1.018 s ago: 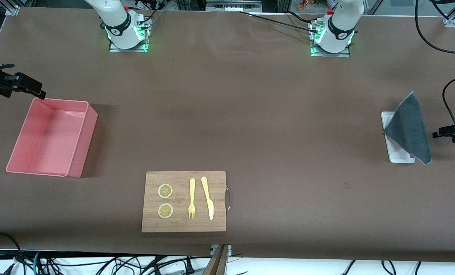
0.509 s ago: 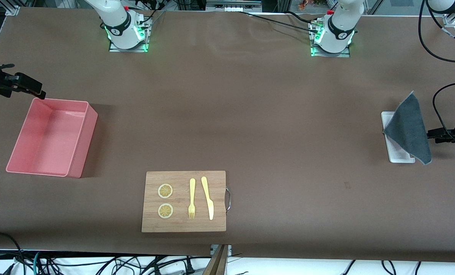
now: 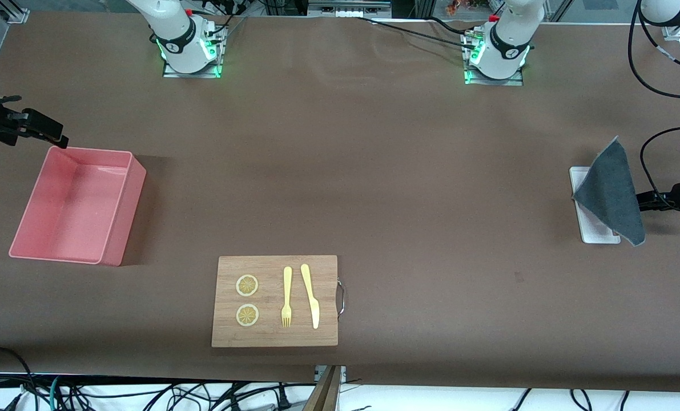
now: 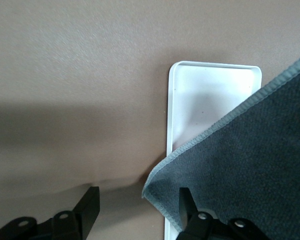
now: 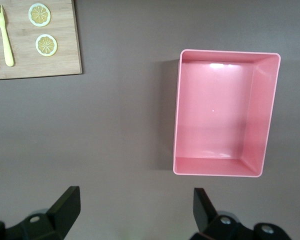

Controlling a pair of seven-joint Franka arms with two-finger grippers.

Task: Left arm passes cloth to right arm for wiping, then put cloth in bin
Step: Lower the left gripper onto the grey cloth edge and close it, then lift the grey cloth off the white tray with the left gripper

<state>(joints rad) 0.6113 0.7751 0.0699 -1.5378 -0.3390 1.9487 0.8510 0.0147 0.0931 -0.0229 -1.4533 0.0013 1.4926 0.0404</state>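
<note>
My left gripper has slid in from the frame's edge at mid-height in the front view, at the left arm's end of the table. It is now against the edge of the cloth. A second ago it stood clear of the cloth.

My fingers have also come in from their widest. In the left wrist view they are still apart, with the cloth's hemmed corner lying between them and not yet pinched. One finger already overlaps the fabric.

The cloth has not moved. It lies draped over the white tray, which shows bare at one end.

I judge that the pickup is only starting. The fingers must close on that corner before I lift, and a thin hem could slip out.

The right gripper waits with its fingers spread wide, over the table beside the pink bin at the upper end of that side of the frame. The bin is empty. The wooden board, low in the middle of the frame, is untouched.
</note>
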